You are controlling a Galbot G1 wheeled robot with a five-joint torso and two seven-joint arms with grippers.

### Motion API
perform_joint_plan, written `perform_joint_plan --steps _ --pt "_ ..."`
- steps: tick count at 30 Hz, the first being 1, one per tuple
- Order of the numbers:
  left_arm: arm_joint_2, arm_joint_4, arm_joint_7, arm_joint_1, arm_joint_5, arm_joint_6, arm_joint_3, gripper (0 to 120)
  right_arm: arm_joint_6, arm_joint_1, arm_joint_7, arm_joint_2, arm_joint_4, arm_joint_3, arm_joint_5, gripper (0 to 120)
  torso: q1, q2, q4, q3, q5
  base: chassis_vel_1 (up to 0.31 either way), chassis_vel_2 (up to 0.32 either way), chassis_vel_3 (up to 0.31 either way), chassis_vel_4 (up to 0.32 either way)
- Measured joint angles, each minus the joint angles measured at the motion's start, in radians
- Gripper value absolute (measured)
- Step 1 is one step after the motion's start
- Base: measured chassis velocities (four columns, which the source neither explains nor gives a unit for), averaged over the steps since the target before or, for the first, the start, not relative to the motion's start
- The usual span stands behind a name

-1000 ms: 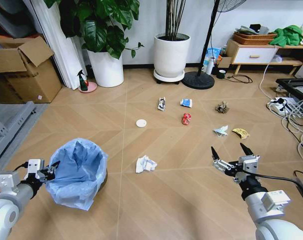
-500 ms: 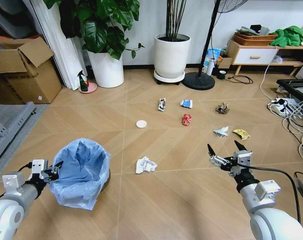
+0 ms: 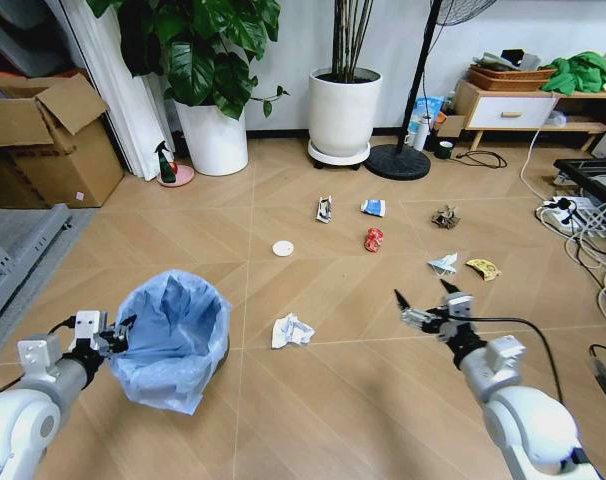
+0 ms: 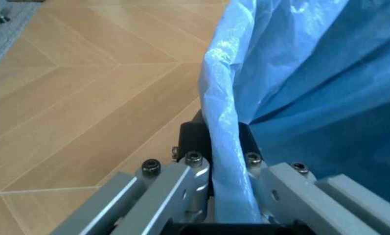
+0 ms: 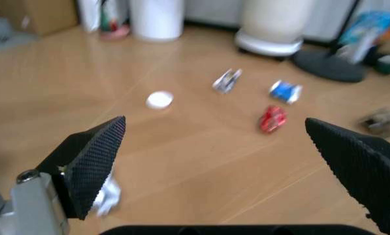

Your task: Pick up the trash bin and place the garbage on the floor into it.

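Observation:
The trash bin (image 3: 173, 340), lined with a blue bag (image 4: 312, 73), hangs at the lower left with my left gripper (image 3: 118, 335) shut on its rim (image 4: 224, 142). My right gripper (image 3: 423, 300) (image 5: 214, 122) hovers open over the floor (image 3: 363, 400), empty. Garbage lies scattered ahead: crumpled white paper (image 3: 291, 328) left of the right gripper, a white disc (image 3: 282, 247) (image 5: 159, 100), a red can (image 3: 372, 238) (image 5: 272, 119), a blue wrapper (image 3: 372, 207) (image 5: 285, 91), a black-white wrapper (image 3: 324, 208), brown paper (image 3: 444, 215), a white scrap (image 3: 442, 263) and a yellow wrapper (image 3: 481, 267).
Two white plant pots (image 3: 214, 137) (image 3: 343, 110) and a fan base (image 3: 396, 160) line the far wall. A green spray bottle (image 3: 165, 162) stands by the left pot. A cardboard box (image 3: 48, 140) sits far left. Cables and a power strip (image 3: 568, 215) lie at the right.
My right gripper has swung left and forward, toward the middle of the floor. The left gripper has carried the bin a little to the right.

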Motion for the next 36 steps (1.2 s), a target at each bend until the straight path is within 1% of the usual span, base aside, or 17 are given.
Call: perform_joint_plan --steps 1,2,5,6,8,10,11,14,15,19,20,22,23,25,26,31,36 --pt "0.003 0.006 -0.002 -0.001 -0.005 0.000 -0.004 0 -0.006 0.039 0.001 -0.051 -0.056 -0.055 0.024 100 0.000 0.000 0.0003 0.000 -0.0002 0.000 0.000 0.000 0.000" --pt "0.003 0.006 -0.002 -0.001 -0.005 0.000 -0.004 0 -0.006 0.039 0.001 -0.051 -0.056 -0.055 0.024 100 0.000 0.000 0.0003 0.000 -0.0002 0.000 0.000 0.000 0.000" --pt "0.006 0.018 -0.004 -0.003 -0.006 -0.003 -0.015 0 -0.009 0.157 0.017 -0.145 -0.187 -0.209 0.071 100 0.000 0.000 0.0005 0.000 0.0000 0.000 0.000 0.000 0.000" --pt "0.006 0.018 -0.004 -0.003 -0.006 -0.003 -0.015 0 -0.009 0.157 0.017 -0.145 -0.187 -0.209 0.071 100 0.000 0.000 0.0005 0.000 0.0000 0.000 0.000 0.000 0.000" --pt "0.012 0.020 -0.008 -0.006 -0.009 -0.003 -0.016 0 -0.025 0.286 0.033 -0.167 -0.284 -0.348 0.135 100 0.000 0.000 0.0004 0.000 -0.0003 0.000 0.000 0.000 0.000" --pt "0.013 0.015 -0.012 -0.005 -0.011 -0.002 -0.015 0 -0.025 0.359 0.034 -0.159 -0.352 -0.428 0.149 100 0.000 0.000 0.0005 0.000 -0.0004 0.000 0.000 0.000 0.000" --pt "0.013 0.015 -0.012 -0.005 -0.011 -0.002 -0.015 0 -0.025 0.359 0.034 -0.159 -0.352 -0.428 0.149 100 0.000 0.000 0.0005 0.000 -0.0004 0.000 0.000 0.000 0.000" --pt "0.015 0.005 -0.016 0.001 -0.012 -0.001 -0.016 0 -0.022 0.464 0.028 -0.108 -0.483 -0.542 0.166 100 0.000 0.000 0.0003 0.000 -0.0006 0.000 0.000 0.000 0.000" --pt "0.015 0.005 -0.016 0.001 -0.012 -0.001 -0.016 0 -0.022 0.464 0.028 -0.108 -0.483 -0.542 0.166 100 0.000 0.000 0.0003 0.000 -0.0006 0.000 0.000 0.000 0.000" --pt "0.019 -0.003 -0.016 0.007 -0.015 -0.001 -0.019 0 0.034 0.600 0.017 0.020 -0.694 -0.685 0.166 100 0.000 0.000 0.0005 0.000 -0.0001 0.000 0.000 0.000 0.000" --pt "0.019 -0.003 -0.016 0.007 -0.015 -0.001 -0.019 0 0.034 0.600 0.017 0.020 -0.694 -0.685 0.166 100 0.000 0.000 0.0005 0.000 -0.0001 0.000 0.000 0.000 0.000" --pt "0.023 -0.005 -0.016 0.008 -0.018 -0.001 -0.020 0 0.064 0.670 0.014 0.066 -0.790 -0.746 0.167 100 0.000 0.000 0.0007 0.000 -0.0004 0.000 0.000 0.000 0.000" --pt "0.023 -0.005 -0.016 0.008 -0.018 -0.001 -0.020 0 0.064 0.670 0.014 0.066 -0.790 -0.746 0.167 100 0.000 0.000 0.0007 0.000 -0.0004 0.000 0.000 0.000 0.000" --pt "0.030 -0.007 -0.017 0.008 -0.021 -0.001 -0.019 0 0.090 0.746 0.012 0.115 -0.922 -0.810 0.166 100 0.000 0.000 0.0009 0.000 -0.0007 0.000 0.000 0.000 0.000" --pt "0.030 -0.007 -0.017 0.008 -0.021 -0.001 -0.019 0 0.090 0.746 0.012 0.115 -0.922 -0.810 0.166 100 0.000 0.000 0.0009 0.000 -0.0007 0.000 0.000 0.000 0.000" --pt "0.036 -0.018 -0.016 0.009 -0.025 -0.001 -0.016 0 0.091 0.792 0.013 0.174 -1.062 -0.827 0.158 100 0.000 0.000 0.0002 0.000 -0.0004 0.000 0.000 0.000 0.000" --pt "0.036 -0.021 -0.015 0.010 -0.025 -0.001 -0.015 0 0.091 0.804 0.012 0.202 -1.125 -0.821 0.142 100 0.000 0.000 0.0003 0.000 -0.0004 0.000 0.000 0.000 0.000"
